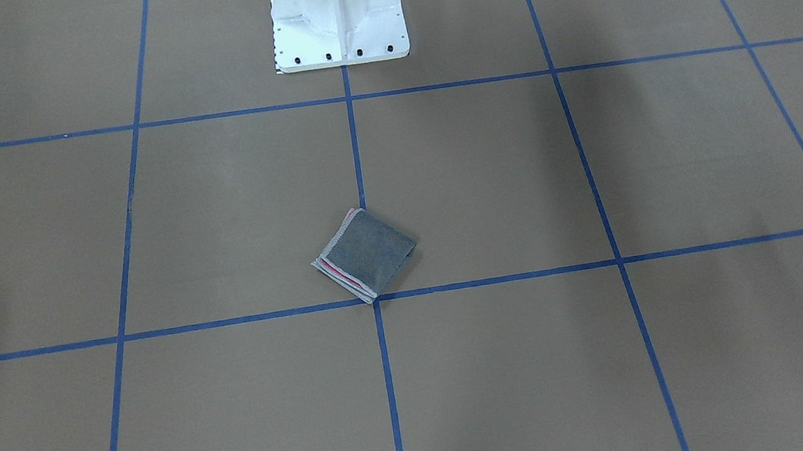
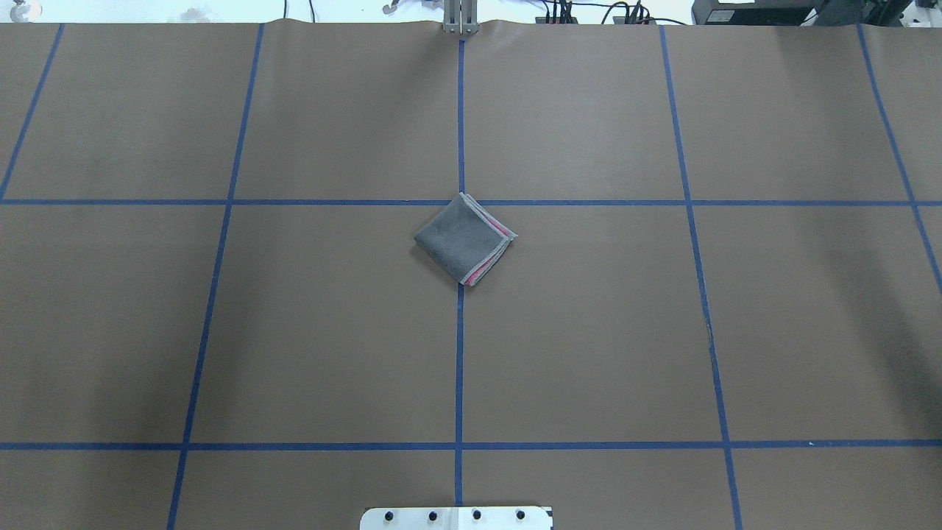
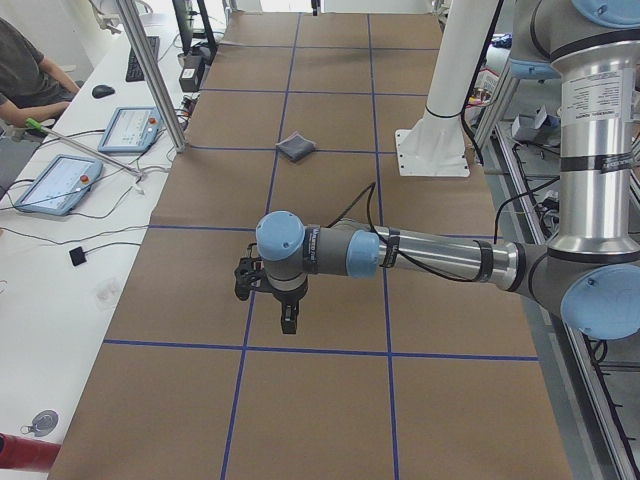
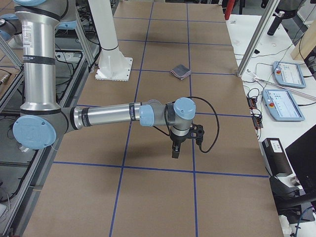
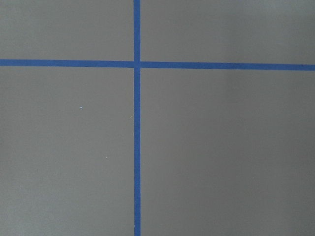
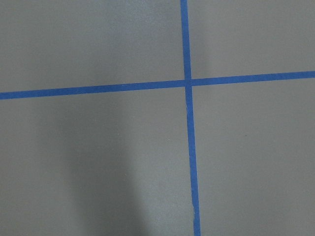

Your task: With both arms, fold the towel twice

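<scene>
The towel lies folded into a small grey square with pink showing at its layered hem. It rests on the brown table near the crossing of the blue tape lines, and also shows in the overhead view and both side views. No gripper touches it. My left gripper hangs over the table far from the towel and shows only in the exterior left view. My right gripper shows in the exterior right view and just at the top edge of the exterior left view, also far from the towel. I cannot tell whether either is open or shut. Both wrist views show only bare table and tape.
The white bolted pedestal stands at the robot side of the table. Blue tape lines mark a grid on the brown cover. A side bench holds tablets and cables, with an aluminium post at the table's edge and a seated operator.
</scene>
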